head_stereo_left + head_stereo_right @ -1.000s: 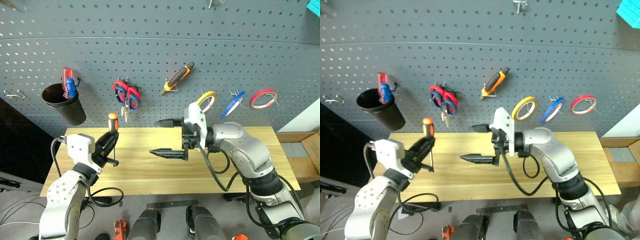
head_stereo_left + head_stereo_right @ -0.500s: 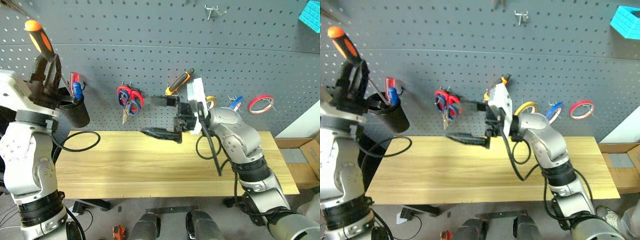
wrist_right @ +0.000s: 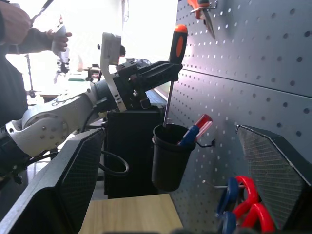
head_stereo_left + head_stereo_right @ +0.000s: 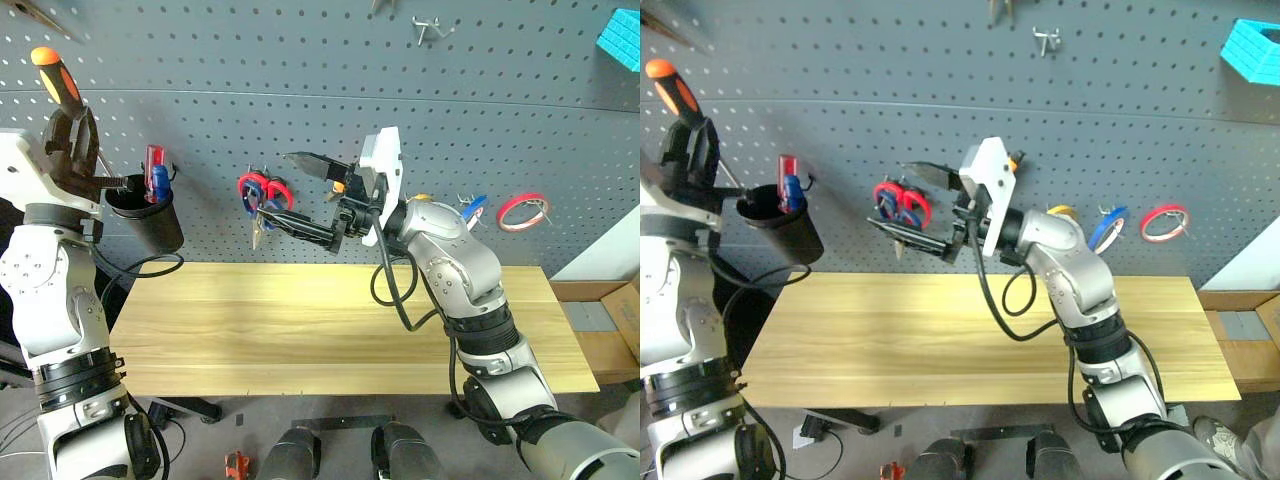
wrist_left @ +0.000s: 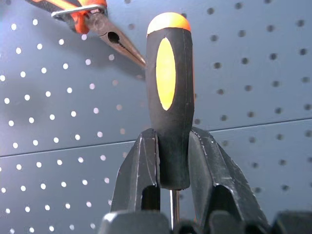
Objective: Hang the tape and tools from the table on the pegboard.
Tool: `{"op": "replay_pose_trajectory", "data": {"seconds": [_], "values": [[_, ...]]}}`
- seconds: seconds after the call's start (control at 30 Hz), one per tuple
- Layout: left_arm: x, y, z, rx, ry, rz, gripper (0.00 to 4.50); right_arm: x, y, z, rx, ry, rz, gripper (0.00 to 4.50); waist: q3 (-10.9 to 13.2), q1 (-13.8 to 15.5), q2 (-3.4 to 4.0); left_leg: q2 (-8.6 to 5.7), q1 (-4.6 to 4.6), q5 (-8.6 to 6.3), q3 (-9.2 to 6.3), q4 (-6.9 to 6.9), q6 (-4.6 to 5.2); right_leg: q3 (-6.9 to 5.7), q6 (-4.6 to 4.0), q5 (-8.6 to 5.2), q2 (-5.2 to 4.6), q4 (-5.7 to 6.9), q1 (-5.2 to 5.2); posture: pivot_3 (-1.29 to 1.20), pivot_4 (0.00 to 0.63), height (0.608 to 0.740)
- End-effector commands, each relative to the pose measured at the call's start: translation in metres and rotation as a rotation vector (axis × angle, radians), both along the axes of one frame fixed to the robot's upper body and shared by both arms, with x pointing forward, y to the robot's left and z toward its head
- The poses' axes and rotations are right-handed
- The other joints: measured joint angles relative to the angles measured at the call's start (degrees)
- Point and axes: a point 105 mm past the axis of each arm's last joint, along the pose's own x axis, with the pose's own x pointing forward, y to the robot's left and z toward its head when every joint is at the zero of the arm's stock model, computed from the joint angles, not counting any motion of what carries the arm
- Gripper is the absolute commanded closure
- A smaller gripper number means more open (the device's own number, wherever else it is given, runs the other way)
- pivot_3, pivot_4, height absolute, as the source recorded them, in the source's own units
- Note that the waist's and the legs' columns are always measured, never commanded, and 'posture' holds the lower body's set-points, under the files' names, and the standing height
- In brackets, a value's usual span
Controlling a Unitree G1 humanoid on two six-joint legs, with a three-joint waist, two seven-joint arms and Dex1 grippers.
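Right wrist view says it best: left gripper (image 3: 168,69) clamps the screwdriver (image 3: 174,63) by its handle, shaft upright, tip just over the black cup (image 3: 169,157) on the pegboard (image 4: 300,60), lined up to drop in. Right gripper (image 4: 300,190) gapes wide, empty.

A workshop: a grey pegboard (image 4: 300,60) on the wall carries hung pliers (image 5: 92,19), scissors (image 4: 262,195) and tape rings (image 4: 524,208), above a plain wooden desk (image 4: 300,330).

Screwdriver (image 3: 173,68) tip inside black cup (image 3: 169,157)
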Motion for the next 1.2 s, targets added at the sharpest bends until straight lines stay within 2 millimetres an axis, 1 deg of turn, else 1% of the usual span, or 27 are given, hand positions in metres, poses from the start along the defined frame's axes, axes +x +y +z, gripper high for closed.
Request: {"op": "replay_pose_trajectory", "data": {"seconds": [0.03, 0.17, 0.23, 0.3, 0.37, 0.43, 0.5, 0.53, 0.57, 0.6, 0.63, 0.7, 0.73, 0.77, 0.8, 0.83, 0.87, 0.9, 0.93, 1.0, 1.07, 1.1, 1.13, 1.2], "values": [[-0.001, -0.007, 0.010, 0.044, -0.065, -0.021, 4.01, -0.004, 0.000, 0.013, 0.016, -0.061, -0.001, 0.00, -0.02, -0.14, -0.01, 0.00, 0.00, 0.00, 0.00, 0.00, 0.00, -0.01, 0.00, 0.00, 0.00, 0.00, 0.00, 0.05, 0.091, 0.740], [0.002, -0.007, 0.009, 0.033, -0.055, -0.025, 4.01, -0.004, -0.001, 0.012, 0.011, -0.060, -0.003, 0.00, -0.06, -0.48, -0.04, 0.01, 0.00, 0.00, -0.01, 0.01, 0.00, -0.04, -0.01, 0.00, -0.01, 0.03, -0.01, 0.05, 0.093, 0.740], [0.005, -0.002, 0.000, -0.005, -0.007, -0.026, 4.01, -0.004, 0.000, 0.012, 0.010, -0.060, -0.003, 0.00, -0.16, -0.81, -0.03, 0.00, 0.00, 0.00, -0.01, 0.02, 0.00, -0.04, -0.01, 0.00, -0.02, 0.04, 0.00, 0.05, 0.095, 0.740], [0.007, 0.003, -0.013, -0.059, 0.060, -0.027, 4.01, -0.004, 0.000, 0.011, 0.004, -0.060, -0.004, 0.00, -0.25, -1.14, -0.02, 0.00, 0.00, 0.00, -0.02, 0.02, 0.00, -0.05, -0.01, 0.00, -0.02, 0.07, -0.01, 0.05, 0.096, 0.740], [0.001, 0.006, -0.021, -0.131, 0.047, -0.064, 4.01, -0.004, 0.001, 0.010, 0.001, -0.058, -0.006, 0.00, -0.43, -1.30, 0.01, 0.00, 0.02, 0.00, -0.01, 0.02, 0.00, -0.04, -0.01, 0.00, -0.03, 0.09, -0.01, 0.05, 0.097, 0.740], [-0.001, 0.009, -0.031, -0.190, 0.075, -0.096, 3.29, -0.003, 0.001, 0.009, -0.001, -0.058, -0.008, 0.00, -0.50, -1.64, -0.01, 0.00, 0.06, 0.00, 0.01, 0.01, 0.00, -0.05, -0.01, 0.00, -0.03, 0.12, 0.00, 0.06, 0.100, 0.740], [-0.001, 0.011, -0.037, -0.202, 0.097, -0.083, 2.70, -0.003, 0.002, 0.009, -0.003, -0.056, -0.007, 0.00, -0.50, -1.73, -0.02, 0.01, 0.08, 0.00, 0.01, 0.02, 0.00, -0.06, -0.01, 0.00, -0.03, 0.13, 0.00, 0.06, 0.100, 0.740], [-0.002, 0.010, -0.038, -0.195, 0.097, -0.079, 2.30, -0.003, 0.002, 0.008, -0.008, -0.056, -0.003, 0.00, -0.50, -1.69, -0.01, 0.02, 0.08, 0.00, -0.01, 0.02, 0.00, -0.09, -0.01, 0.00, -0.03, 0.14, 0.00, 0.06, 0.101, 0.740], [-0.004, 0.008, -0.037, -0.183, 0.096, -0.085, 2.01, -0.003, 0.002, 0.007, -0.013, -0.056, 0.000, 0.00, -0.50, -1.64, -0.02, 0.02, 0.08, 0.01, -0.02, 0.02, -0.01, -0.09, -0.01, 0.01, -0.03, 0.15, 0.00, 0.06, 0.101, 0.740], [-0.005, 0.007, -0.036, -0.179, 0.095, -0.092, 1.63, -0.003, 0.002, 0.006, -0.017, -0.056, 0.003, 0.00, -0.52, -1.57, -0.02, 0.02, 0.09, 0.01, -0.01, 0.02, -0.01, -0.08, -0.01, 0.01, -0.03, 0.14, 0.01, 0.07, 0.101, 0.740], [-0.007, 0.006, -0.035, -0.177, 0.092, -0.094, 1.32, -0.003, 0.002, 0.006, -0.021, -0.055, 0.005, 0.00, -0.54, -1.52, -0.02, 0.01, 0.09, 0.01, -0.01, 0.03, -0.01, -0.07, -0.01, 0.01, -0.03, 0.14, 0.01, 0.07, 0.101, 0.740], [-0.008, 0.004, -0.031, -0.170, 0.092, -0.092, 0.56, -0.003, -0.001, 0.003, -0.036, -0.052, 0.013, 0.00, -0.57, -1.41, -0.02, 0.00, 0.09, 0.01, 0.00, 0.04, -0.01, -0.07, -0.01, 0.01, -0.05, 0.14, 0.02, 0.07, 0.101, 0.740], [-0.008, 0.000, -0.029, -0.141, 0.101, -0.097, 0.22, -0.003, -0.003, 0.001, -0.051, -0.048, 0.023, 0.00, -0.58, -1.34, -0.02, 0.00, 0.09, 0.01, -0.01, 0.04, -0.01, -0.08, -0.01, 0.01, -0.05, 0.14, 0.02, 0.08, 0.102, 0.740], [-0.008, -0.012, -0.026, -0.098, 0.109, -0.140, 0.03, -0.005, -0.008, -0.003, -0.073, -0.038, 0.051, 0.00, -0.59, -1.25, -0.02, 0.00, 0.09, 0.01, -0.01, 0.04, -0.01, -0.08, -0.01, 0.01, -0.05, 0.14, 0.02, 0.08, 0.102, 0.740], [-0.009, -0.035, -0.025, -0.079, 0.140, -0.246, 0.03, -0.010, -0.016, -0.009, -0.101, -0.023, 0.094, 0.00, -0.60, -1.08, -0.03, 0.00, 0.09, 0.01, -0.01, 0.04, -0.01, -0.08, -0.01, 0.01, -0.04, 0.14, 0.03, 0.09, 0.102, 0.740], [-0.014, -0.060, -0.026, -0.059, 0.167, -0.371, 0.03, -0.014, -0.024, -0.014, -0.123, -0.009, 0.130, 0.00, -0.63, -0.82, -0.06, -0.01, 0.09, 0.01, -0.01, 0.04, -0.01, -0.08, -0.01, 0.01, -0.05, 0.12, 0.04, 0.09, 0.106, 0.740], [-0.019, -0.077, -0.027, -0.050, 0.186, -0.457, 0.03, -0.017, -0.029, -0.016, -0.136, -0.001, 0.153, 0.00, -0.68, -0.60, -0.03, -0.02, 0.07, 0.00, -0.06, 0.05, 0.00, -0.09, -0.01, 0.01, -0.07, 0.08, 0.08, 0.09, 0.106, 0.740], [-0.023, -0.086, -0.027, -0.048, 0.199, -0.503, 0.03, -0.019, -0.032, -0.017, -0.143, 0.004, 0.164, 0.00, -0.70, -0.48, -0.03, -0.03, 0.08, -0.01, -0.09, 0.05, 0.02, -0.08, -0.01, 0.01, -0.10, 0.04, 0.08, 0.08, 0.113, 0.740], [-0.032, -0.098, -0.032, -0.045, 0.222, -0.584, 0.03, -0.020, -0.038, -0.022, -0.154, 0.017, 0.165, 0.00, -0.70, -0.53, -0.02, -0.04, 0.08, -0.01, -0.08, 0.04, 0.03, -0.08, -0.02, 0.01, -0.11, 0.01, 0.12, 0.08, 0.119, 0.740], [-0.043, -0.106, -0.053, -0.051, 0.310, -0.638, 0.03, -0.018, -0.049, -0.031, -0.157, 0.060, 0.150, 0.00, -0.73, -0.84, 0.12, -0.01, 0.07, -0.01, -0.05, 0.03, 0.03, -0.05, -0.02, 0.01, -0.09, 0.05, 0.12, 0.07, 0.134, 0.740], [-0.052, -0.108, -0.074, -0.051, 0.365, -0.646, 0.03, -0.017, -0.060, -0.044, -0.155, 0.126, 0.131, 0.00, -0.72, -1.29, 0.42, 0.03, 0.23, -0.03, 0.04, -0.09, 0.04, 0.01, -0.03, 0.00, -0.07, 0.03, 0.17, 0.06, 0.148, 0.740], [-0.055, -0.107, -0.084, -0.083, 0.400, -0.643, 0.03, -0.016, -0.065, -0.053, -0.164, 0.159, 0.110, 0.00, -0.64, -1.32, 0.56, 0.03, 0.35, -0.04, 0.10, -0.12, 0.06, 0.05, -0.07, -0.03, -0.06, 0.06, 0.24, 0.05, 0.161, 0.740], [-0.057, -0.106, -0.093, -0.118, 0.423, -0.632, 0.03, -0.013, -0.071, -0.063, -0.164, 0.197, 0.072, 0.00, -0.56, -1.27, 0.68, 0.08, 0.42, -0.05, 0.10, -0.14, 0.08, 0.06, -0.08, -0.03, -0.07, 0.04, 0.30, 0.05, 0.161, 0.740], [-0.060, -0.105, -0.116, -0.172, 0.491, -0.603, 0.03, 0.001, -0.086, -0.083, -0.141, 0.285, -0.062, 0.00, -0.44, -1.09, 0.87, 0.12, 0.67, -0.15, 0.04, -0.14, 0.26, 0.07, -0.15, -0.07, -0.08, 0.03, 0.60, 0.04, 0.168, 0.740]]}}
